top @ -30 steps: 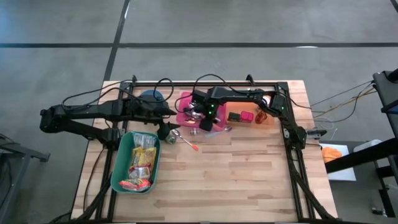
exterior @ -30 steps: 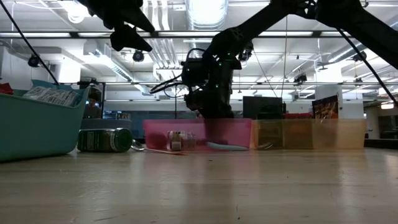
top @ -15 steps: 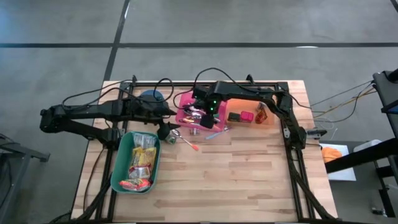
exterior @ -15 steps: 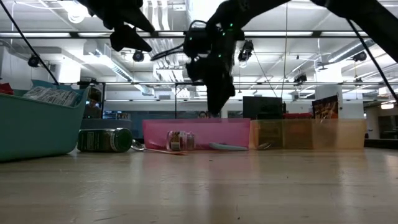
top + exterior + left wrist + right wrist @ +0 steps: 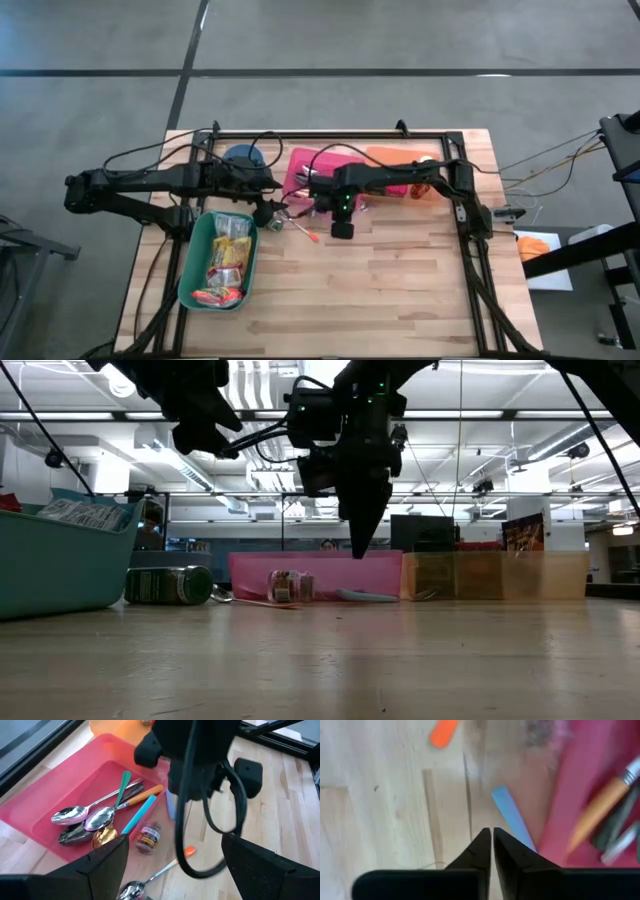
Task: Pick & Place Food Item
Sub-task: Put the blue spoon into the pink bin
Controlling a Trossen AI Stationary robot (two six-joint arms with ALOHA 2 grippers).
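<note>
Two arms are hanging over my wooden table (image 5: 400,290). I am watching the right gripper (image 5: 362,545), fingers pressed together on nothing, pointing down just beside the pink tray (image 5: 298,160) of spoons (image 5: 80,817). I am keeping the left gripper (image 5: 266,212) spread wide near a small jar (image 5: 148,836). Food packets (image 5: 228,262) are lying in the teal bin (image 5: 192,268) on the left.

Lab: ceiling strip lights (image 5: 330,380) (open-plan hall)
</note>
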